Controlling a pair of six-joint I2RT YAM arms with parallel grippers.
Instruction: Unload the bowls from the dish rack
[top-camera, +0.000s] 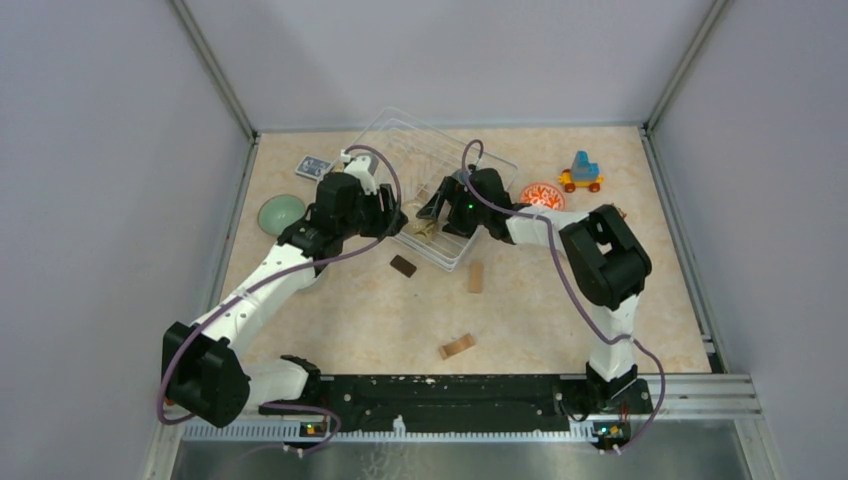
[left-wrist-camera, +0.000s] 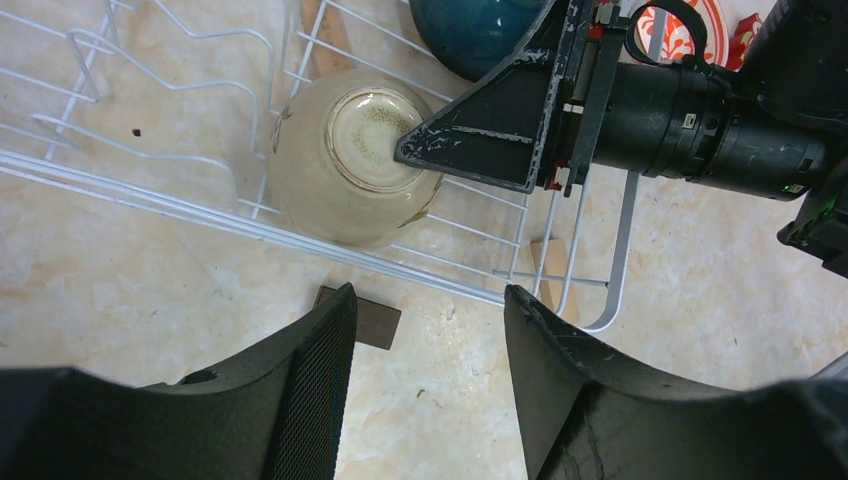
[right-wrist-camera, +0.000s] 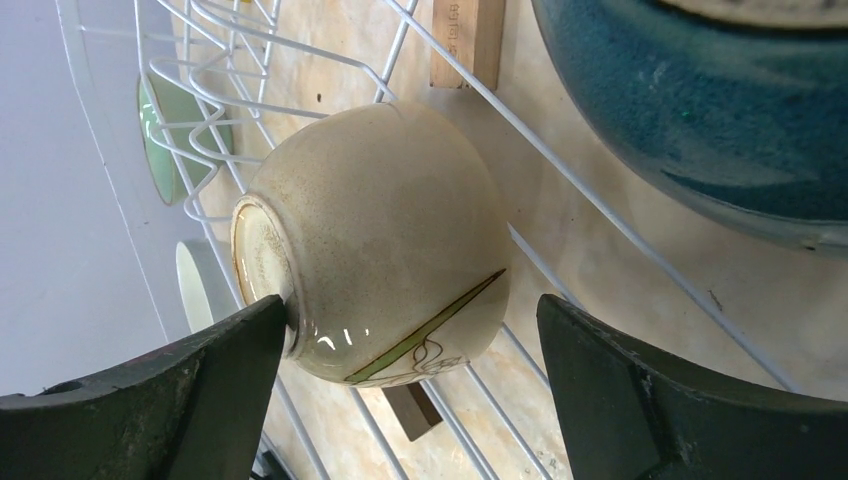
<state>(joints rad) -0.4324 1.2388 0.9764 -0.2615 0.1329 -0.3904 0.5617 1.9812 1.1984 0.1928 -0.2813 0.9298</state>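
The white wire dish rack (top-camera: 398, 133) stands at the table's far middle. A beige bowl (right-wrist-camera: 385, 220) lies tipped on its side in the rack's near corner, and it also shows in the left wrist view (left-wrist-camera: 340, 175). My right gripper (right-wrist-camera: 410, 310) is open around it; the left finger touches the bowl's foot and the right finger stands clear. A dark teal bowl (right-wrist-camera: 700, 110) sits in the rack beside it. My left gripper (left-wrist-camera: 430, 310) is open and empty over the table just outside the rack's near edge. A pale green bowl (top-camera: 281, 213) and an orange-patterned bowl (top-camera: 542, 195) sit on the table.
A dark block (left-wrist-camera: 368, 322) lies under my left gripper. Two wooden blocks (top-camera: 476, 277) (top-camera: 457, 346) lie nearer the front. A toy train (top-camera: 581, 175) stands at the far right. A small patterned card (top-camera: 313, 167) lies at the far left. The two arms are close together at the rack.
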